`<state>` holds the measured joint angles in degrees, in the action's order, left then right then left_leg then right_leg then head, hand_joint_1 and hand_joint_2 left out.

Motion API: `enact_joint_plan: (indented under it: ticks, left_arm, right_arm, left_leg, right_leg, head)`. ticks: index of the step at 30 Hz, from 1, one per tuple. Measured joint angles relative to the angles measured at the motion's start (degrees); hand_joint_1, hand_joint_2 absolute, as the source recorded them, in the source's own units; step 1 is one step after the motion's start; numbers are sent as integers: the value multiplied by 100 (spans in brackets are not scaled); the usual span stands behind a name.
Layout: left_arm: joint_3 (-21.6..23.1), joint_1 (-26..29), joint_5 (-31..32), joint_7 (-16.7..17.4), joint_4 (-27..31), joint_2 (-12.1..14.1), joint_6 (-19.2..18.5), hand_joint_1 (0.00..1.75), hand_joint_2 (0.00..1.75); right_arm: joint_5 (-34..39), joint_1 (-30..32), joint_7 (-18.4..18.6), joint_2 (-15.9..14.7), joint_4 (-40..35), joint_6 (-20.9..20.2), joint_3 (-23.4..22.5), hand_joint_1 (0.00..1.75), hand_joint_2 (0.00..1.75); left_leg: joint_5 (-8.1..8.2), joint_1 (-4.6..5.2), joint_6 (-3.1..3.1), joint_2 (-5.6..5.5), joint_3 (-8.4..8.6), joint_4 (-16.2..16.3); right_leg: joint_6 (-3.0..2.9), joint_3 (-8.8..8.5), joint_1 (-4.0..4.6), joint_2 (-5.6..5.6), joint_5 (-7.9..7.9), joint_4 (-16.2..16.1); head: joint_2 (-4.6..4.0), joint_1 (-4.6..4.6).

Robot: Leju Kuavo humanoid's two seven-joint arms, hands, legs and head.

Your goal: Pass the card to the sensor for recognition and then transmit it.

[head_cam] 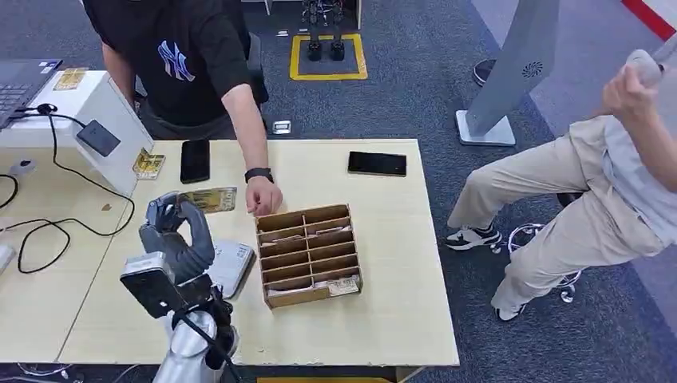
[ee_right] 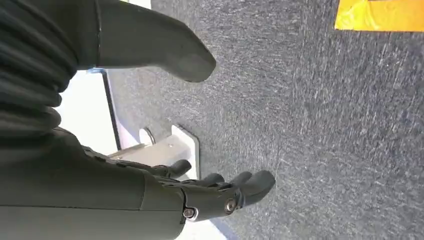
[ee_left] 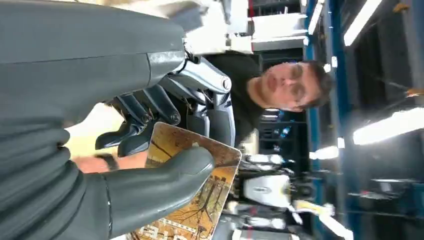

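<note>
Left hand is pinching the card by its near edge, at 9 o'clock of the divider box. Right hand is hanging with fingers apart. Card seems thin, stiff, slick; hold the edge. Sensor is sitting at 10 o'clock.

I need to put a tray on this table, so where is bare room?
Bare table lies right of the divider box, below the black phone. Crowded: the left hand holding the card, and a person's hand at the box.
</note>
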<state>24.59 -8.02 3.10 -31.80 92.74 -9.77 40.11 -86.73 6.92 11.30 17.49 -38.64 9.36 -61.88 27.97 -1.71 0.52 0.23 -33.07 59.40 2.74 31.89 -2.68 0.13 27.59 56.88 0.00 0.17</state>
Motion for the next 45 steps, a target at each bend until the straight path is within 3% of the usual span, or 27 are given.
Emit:
enact_joint_plan:
  ticks: [5,12,17,22,26,27,28,29,33,34,36,42,45]
  left_arm:
    - [0,-553,-637,222,35,61,-9,175,175]
    - [-18,-1145,-819,350,-220,79,-4,175,175]
    - [-228,-1574,-760,536,-726,72,-4,175,175]
    - [-698,-2113,142,594,-1509,13,-4,175,175]
    - [-1144,-2380,1490,618,-2134,-120,-4,175,175]
    - [-1279,-2447,1691,618,-2278,-164,-4,164,175]
    - [-1371,-2478,1798,632,-2370,-195,-4,24,175]
    - [-1467,-2498,1975,649,-2453,-234,-4,3,175]
    - [-1707,-2522,1837,632,-2756,-323,0,0,175]
    - [-1709,-2516,1681,605,-2794,-330,0,0,0]
    - [-1707,-2499,1324,594,-2813,-348,0,0,0]
    - [-1707,-2499,1324,594,-2813,-348,0,0,0]
    - [-1661,-2364,798,419,-2769,-369,0,0,0]
  right_arm:
    - [0,-31,0,-59,124,266,140,0,175]
    - [0,-130,0,-234,517,522,360,0,175]
    - [0,-242,11,-464,960,813,547,0,175]
    - [0,-390,15,-728,1460,1080,726,0,175]
    - [0,-474,61,-874,1786,1058,874,0,175]
    - [0,-494,66,-912,1852,1049,905,0,175]
    - [0,-503,68,-929,1893,1045,933,0,175]
    - [0,-513,70,-951,1932,1045,960,0,175]
    - [0,-551,102,-999,2065,1047,992,0,175]
    - [0,-555,116,-1001,2083,1053,999,0,175]
    - [0,-554,168,-1008,2107,1062,1034,0,175]
    - [0,-554,168,-1008,2107,1062,1034,0,175]
    - [0,-551,232,-1019,2144,1064,1110,0,175]
  left_leg:
    - [0,0,0,2,1,0]
    - [0,1,0,3,0,0]
    - [0,1,1,3,-1,0]
    - [-3,0,2,2,1,2]
    - [-2,1,2,7,0,2]
    - [-2,1,2,10,0,2]
    - [-2,1,2,13,0,2]
    - [-1,1,2,14,0,2]
    - [-1,0,2,11,-2,1]
    - [-1,0,2,11,-3,1]
    - [-1,0,2,11,-3,1]
    - [-1,0,2,11,-3,1]
    - [-1,1,2,11,-2,1]
  right_leg:
    - [-3,2,0,3,-3,0]
    - [-3,4,0,5,-3,0]
    - [-3,3,0,5,-3,0]
    - [1,3,0,5,-7,1]
    - [1,4,-1,11,-7,1]
    - [1,5,-1,14,-7,2]
    - [1,6,-1,19,-7,1]
    - [1,9,-1,21,-7,2]
    - [1,10,0,18,-6,1]
    - [1,10,0,18,-6,1]
    - [1,10,0,18,-6,1]
    - [1,10,0,18,-6,1]
    - [1,9,0,17,-6,1]
  head:
    - [0,0]
    - [0,0]
    - [0,0]
    - [-2,0]
    - [0,0]
    - [0,-2]
    - [0,-2]
    - [0,-2]
    - [0,-4]
    - [0,-4]
    - [0,-4]
    - [0,-4]
    - [0,-2]
